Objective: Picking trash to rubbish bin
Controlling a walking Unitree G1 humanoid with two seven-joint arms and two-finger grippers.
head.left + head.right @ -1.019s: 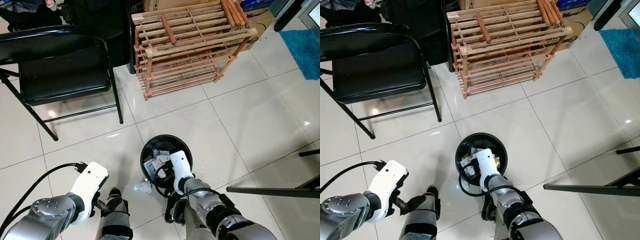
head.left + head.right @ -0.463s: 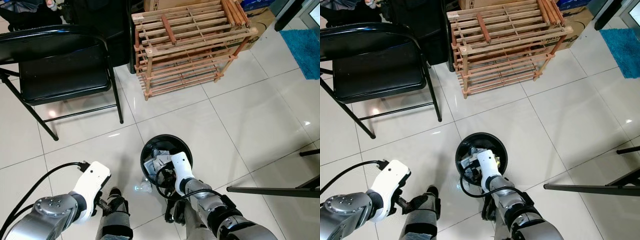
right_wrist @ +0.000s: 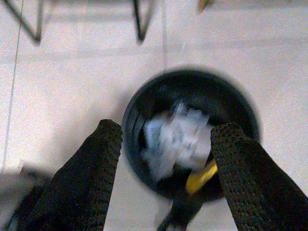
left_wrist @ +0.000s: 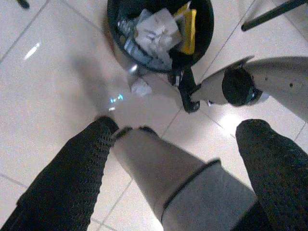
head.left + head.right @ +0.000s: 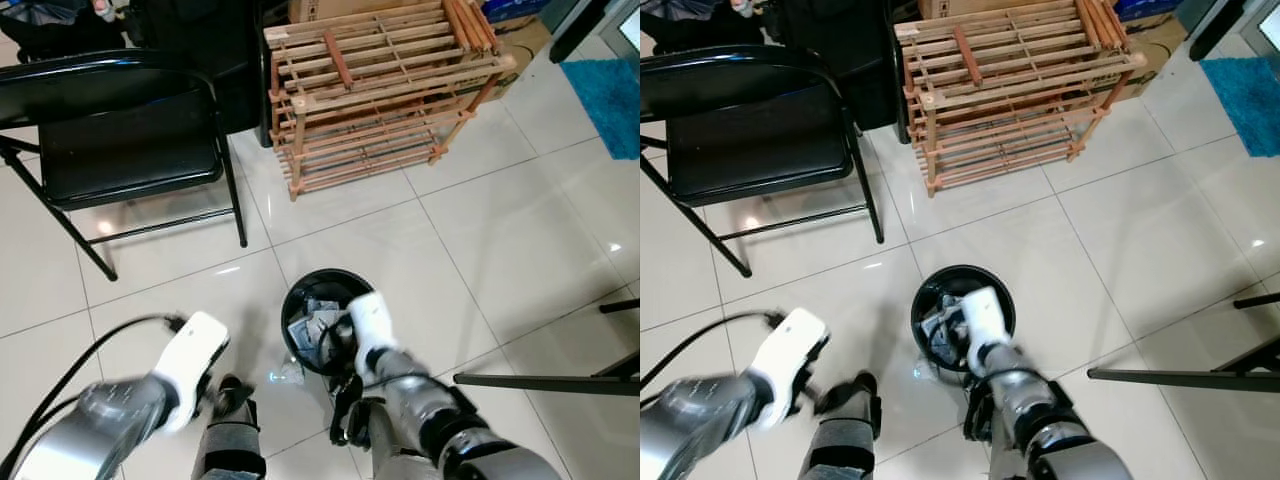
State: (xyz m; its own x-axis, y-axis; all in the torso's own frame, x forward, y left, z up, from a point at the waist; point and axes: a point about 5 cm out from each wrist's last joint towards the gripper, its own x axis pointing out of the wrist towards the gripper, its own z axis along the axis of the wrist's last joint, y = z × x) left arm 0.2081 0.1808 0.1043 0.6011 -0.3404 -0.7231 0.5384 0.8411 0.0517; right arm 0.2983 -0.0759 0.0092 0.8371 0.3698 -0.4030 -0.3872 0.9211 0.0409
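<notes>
**Right gripper over the bin, one scrap on the tiles**

Here's the right gripper (image 3: pixel 166 159), poised directly above the rubbish bin (image 5: pixel 300 292), and its two black fingers (image 3: pixel 84 173) stand wide apart with nothing between them, released. Through the gap you look straight down on crumpled white paper (image 3: pixel 175 137) heaped in the bin, with a yellow piece (image 3: pixel 199 177) at the rim side nearest the robot. The picture is smeared, so that arm looks to be in motion, though I can't say which way.

Now the piece that matters: a small crumpled scrap (image 4: pixel 140 87) lies on the white floor tiles (image 5: pixel 500 230), just outside the bin's wall, on the robot's left of it. It is a rumpled ball, with no long axis that I can make out. The left gripper (image 4: pixel 183 173) hangs low beside the robot's leg (image 4: pixel 168 178), fingers spread and empty, and the scrap lies ahead of those fingers, between them and the bin. So the left arm looks the better placed for it (the right would have to cross the bin).

The left wrist view gives the scrap clearly; from the head it is a pale glint (image 5: pixel 285 373) at the bin's foot. Beyond stand a black folding chair (image 5: pixel 120 140) and a wooden rack (image 5: pixel 380 90).
</notes>
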